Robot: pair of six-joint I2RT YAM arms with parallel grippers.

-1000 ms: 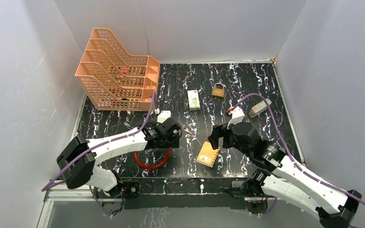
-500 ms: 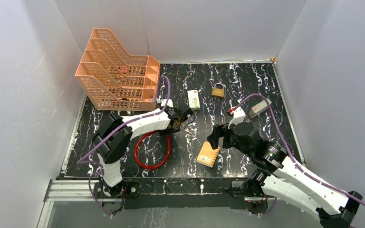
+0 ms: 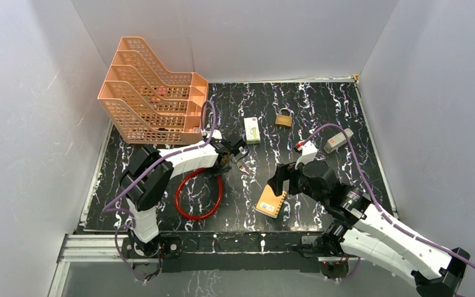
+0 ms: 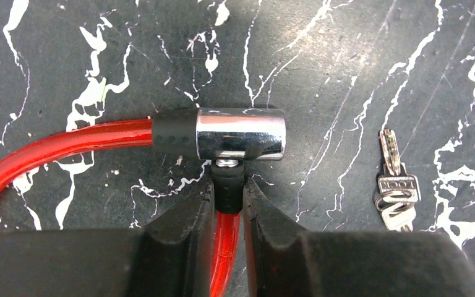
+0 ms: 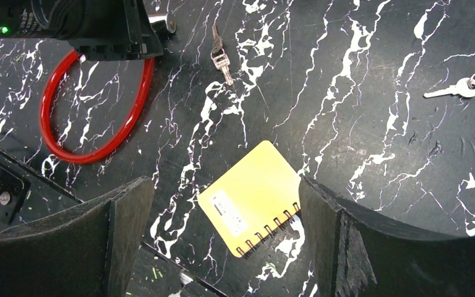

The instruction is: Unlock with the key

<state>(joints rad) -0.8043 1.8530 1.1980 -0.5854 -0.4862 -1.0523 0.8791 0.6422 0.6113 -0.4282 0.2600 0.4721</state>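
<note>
The key (image 4: 397, 185) is small and silvery, on a ring with another, and lies flat on the black marbled table just right of my left gripper (image 4: 227, 192). It also shows in the top view, key (image 3: 244, 167), and the right wrist view, key (image 5: 221, 57). My left gripper (image 3: 226, 158) is shut on the black sleeve of the red cable (image 4: 68, 145), right below its chrome lock cylinder (image 4: 240, 133). My right gripper (image 5: 222, 192) hangs open above a yellow notebook (image 5: 256, 198), holding nothing.
A brass padlock (image 3: 284, 118) and a white box (image 3: 252, 130) lie toward the back. An orange file rack (image 3: 148, 93) fills the back left. A grey device (image 3: 337, 140) sits at the right. Another key bunch (image 5: 470, 86) lies at the right wrist view's right edge.
My left arm reached away from the near edge to the cable's lock end, and its jaws narrowed onto the cable's black sleeve. The right arm barely moved.
</note>
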